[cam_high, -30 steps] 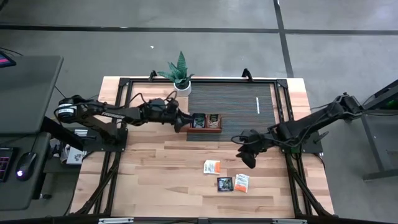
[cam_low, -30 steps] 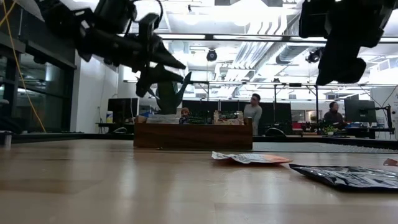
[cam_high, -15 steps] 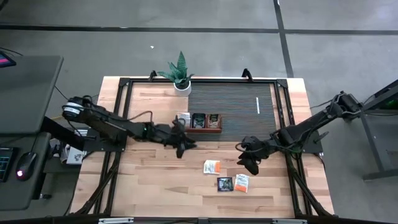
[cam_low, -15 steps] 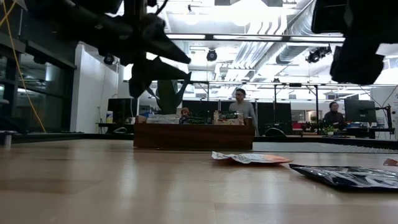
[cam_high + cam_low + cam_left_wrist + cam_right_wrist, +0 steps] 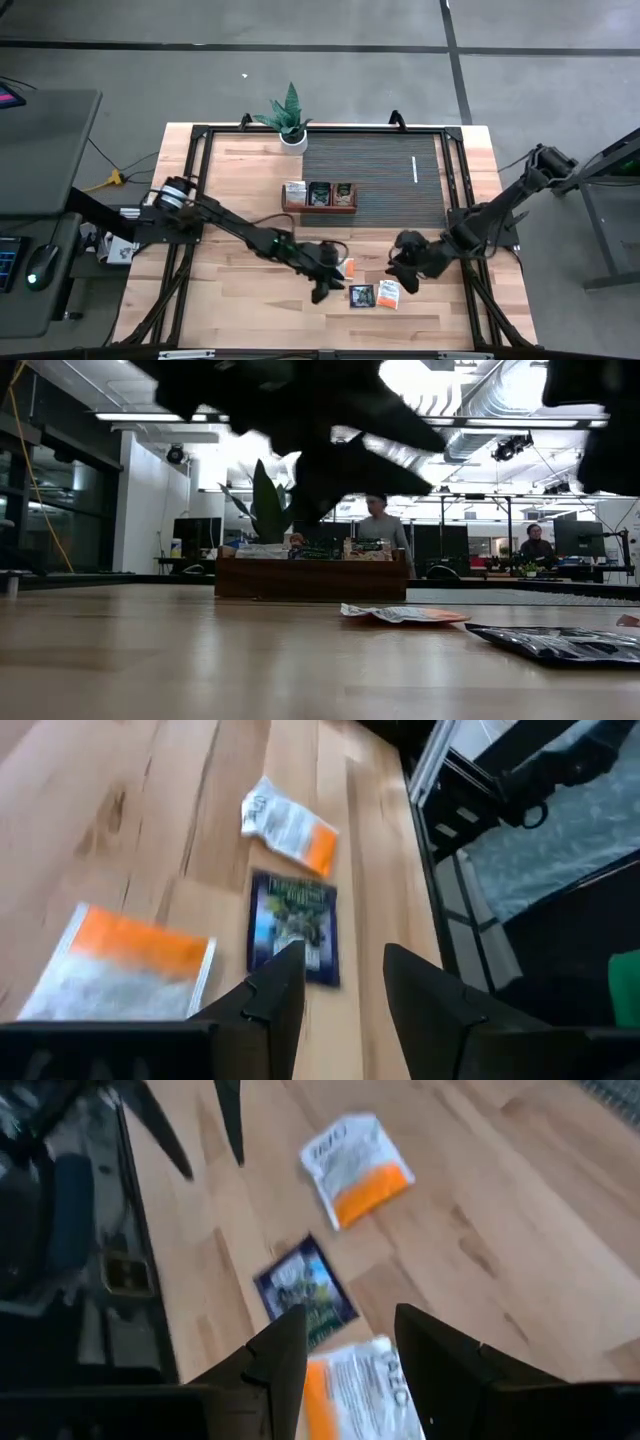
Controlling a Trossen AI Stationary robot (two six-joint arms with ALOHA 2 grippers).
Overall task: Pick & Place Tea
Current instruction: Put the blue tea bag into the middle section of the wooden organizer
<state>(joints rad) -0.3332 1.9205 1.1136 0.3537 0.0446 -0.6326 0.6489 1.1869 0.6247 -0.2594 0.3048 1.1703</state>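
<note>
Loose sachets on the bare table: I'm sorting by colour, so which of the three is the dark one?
The dark sachet is the one lying between the two white-and-orange sachets, and the only one with no orange on it.

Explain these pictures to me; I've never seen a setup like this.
Two dark robot arms work at a wooden table. One camera looks straight down, one sits at table height, and one rides on each wrist. Three tea sachets lie loose: a white-and-orange one, a dark one and another orange one. A wooden tray farther back already holds sachets, beside a potted plant. The left gripper and right gripper hover over the loose sachets with jaws open. Neither holds anything.
</note>
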